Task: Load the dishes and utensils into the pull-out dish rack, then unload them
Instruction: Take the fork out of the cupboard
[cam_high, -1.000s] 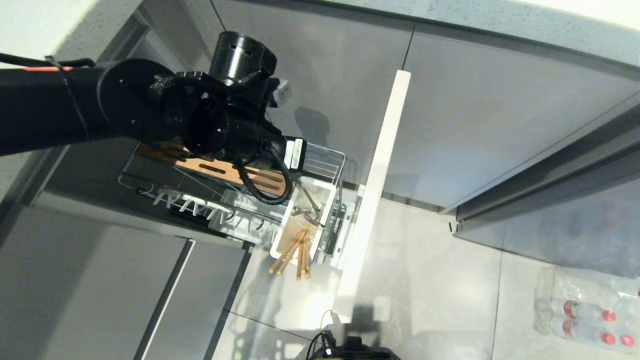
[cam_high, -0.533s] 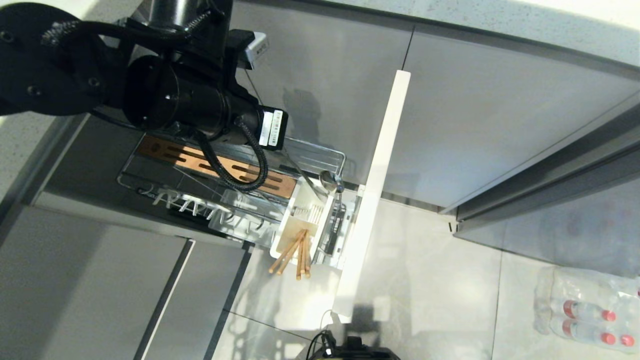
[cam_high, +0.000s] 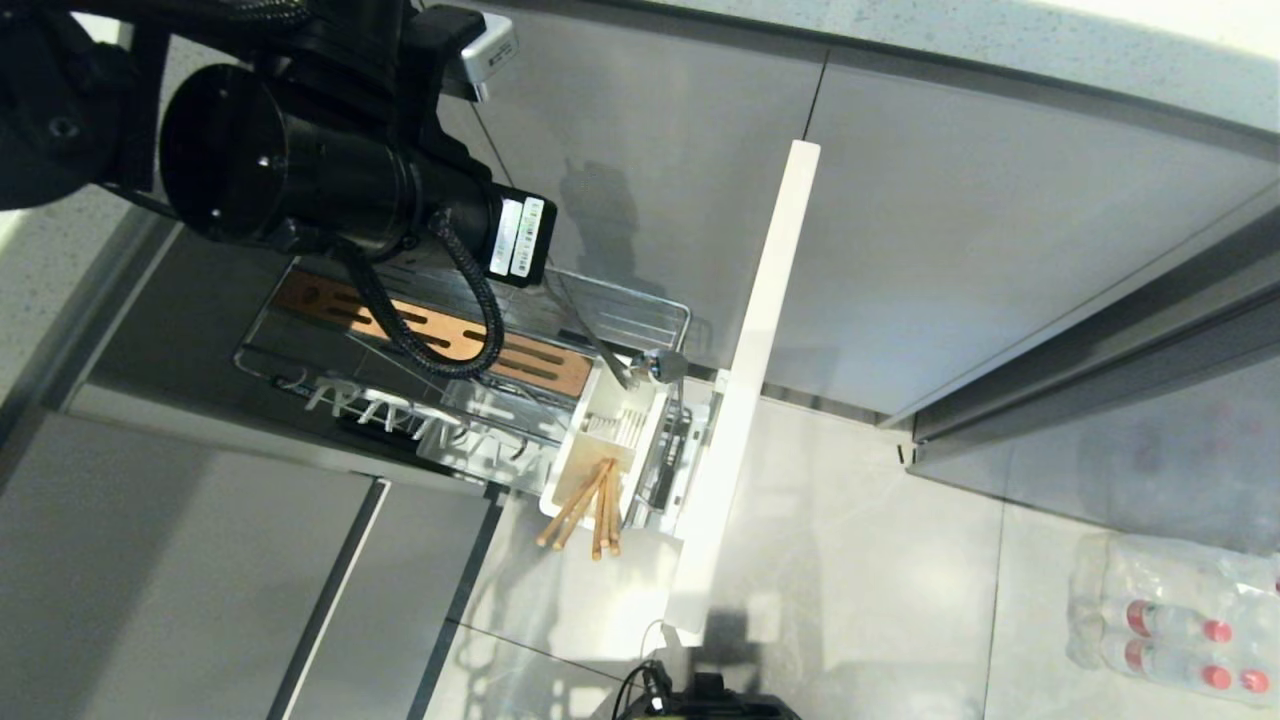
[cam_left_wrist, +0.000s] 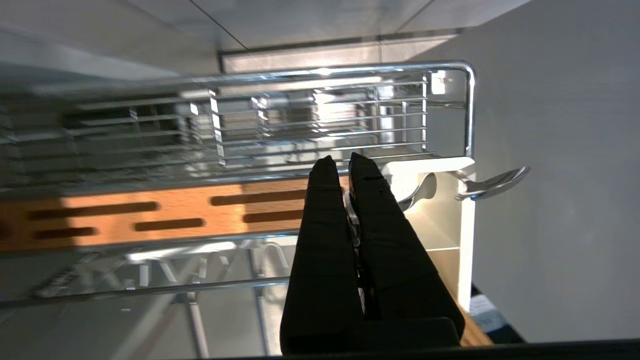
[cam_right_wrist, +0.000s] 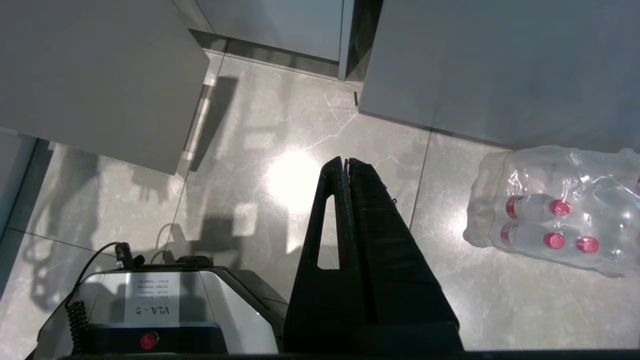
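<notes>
While chopsticks (cam_high: 585, 505) number perhaps four, one spoon (cam_left_wrist: 492, 182) shows.

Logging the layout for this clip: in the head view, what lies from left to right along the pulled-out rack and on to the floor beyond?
Wooden strip → chopsticks → spoon → white cabinet front → pack of bottles.

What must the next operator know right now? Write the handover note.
Left gripper: shut on the metal utensil, whose head is at the far corner of the white utensil cup.
Right gripper: shut, holding nothing, parked over the floor.
Chopsticks: standing in the cup, in the pulled-out dish rack.
Bowl and plate: not in view.
Left, probably: set the utensil down, then take out the chopsticks.
</notes>
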